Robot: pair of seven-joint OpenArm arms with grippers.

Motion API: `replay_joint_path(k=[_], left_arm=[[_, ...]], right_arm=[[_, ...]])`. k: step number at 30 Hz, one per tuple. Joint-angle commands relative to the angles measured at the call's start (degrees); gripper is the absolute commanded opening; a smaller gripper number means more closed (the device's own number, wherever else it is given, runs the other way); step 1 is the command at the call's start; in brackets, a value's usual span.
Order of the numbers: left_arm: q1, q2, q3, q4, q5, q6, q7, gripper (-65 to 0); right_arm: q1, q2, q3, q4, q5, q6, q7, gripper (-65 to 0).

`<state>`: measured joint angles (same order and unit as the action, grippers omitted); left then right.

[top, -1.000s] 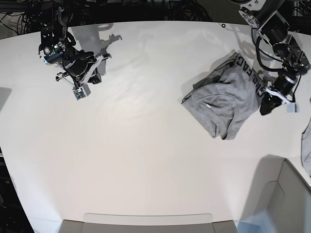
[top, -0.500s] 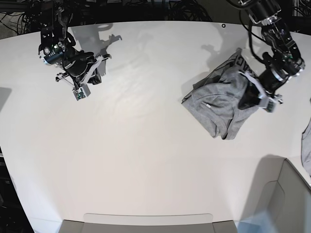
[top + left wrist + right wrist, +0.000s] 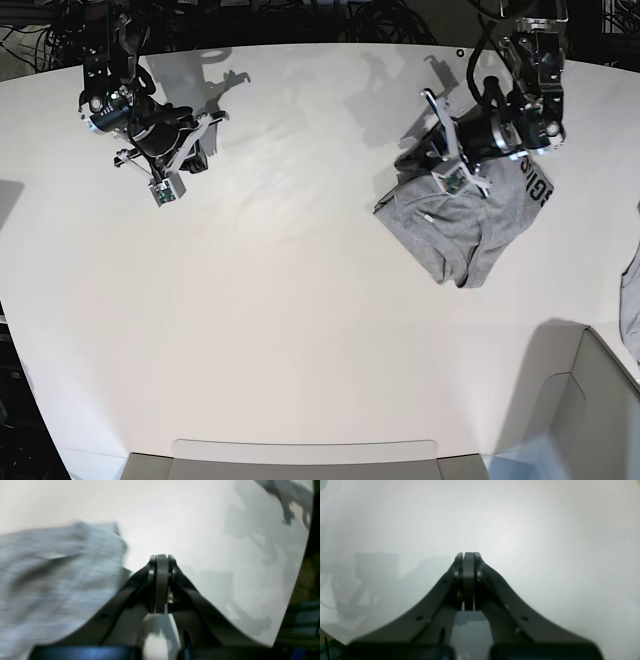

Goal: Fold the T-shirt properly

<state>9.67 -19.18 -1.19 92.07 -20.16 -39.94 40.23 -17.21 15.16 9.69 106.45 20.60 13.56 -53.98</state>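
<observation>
The T-shirt, a small crumpled grey garment (image 3: 460, 225) with dark letters, lies on the white table (image 3: 300, 300) at the right; it fills the left of the left wrist view as blurred grey cloth (image 3: 50, 580). Another cloth shows only as a plain grey strip at the base view's right edge, mostly cut off. My left gripper (image 3: 420, 160) (image 3: 162, 557) hovers at the lettered garment's upper left edge, shut, with nothing between its fingers. My right gripper (image 3: 195, 155) (image 3: 468, 555) rests shut and empty over bare table at the far left.
A grey bin (image 3: 600, 400) stands at the lower right corner. A low grey tray edge (image 3: 300, 455) runs along the table's front. Cables (image 3: 380, 20) lie behind the table's back edge.
My left arm has swung leftward across the lettered garment, from its right side to its upper left edge, and the lettered band has shifted. The right arm has not moved.
</observation>
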Motion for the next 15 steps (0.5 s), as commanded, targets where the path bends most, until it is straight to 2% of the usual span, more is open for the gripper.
replay_joint_path(k=[1, 5, 15], left_arm=[[-2.16, -0.12, 1.15, -0.69, 1.04, -0.06, -1.06, -65.0], [-6.64, 1.47, 3.43, -7.63, 7.11, 6.05, -1.06, -65.0], [-14.64, 6.74, -8.61, -15.63, 8.51, 20.38, -0.97, -65.0]], right_arm=[[0.47, 0.53, 0.28, 0.84, 0.02, 0.28, 1.1, -65.0], [0.47, 0.53, 0.28, 0.84, 0.02, 0.28, 1.1, -65.0], [-0.06, 0.53, 0.28, 0.84, 0.02, 0.28, 1.1, -65.0]])
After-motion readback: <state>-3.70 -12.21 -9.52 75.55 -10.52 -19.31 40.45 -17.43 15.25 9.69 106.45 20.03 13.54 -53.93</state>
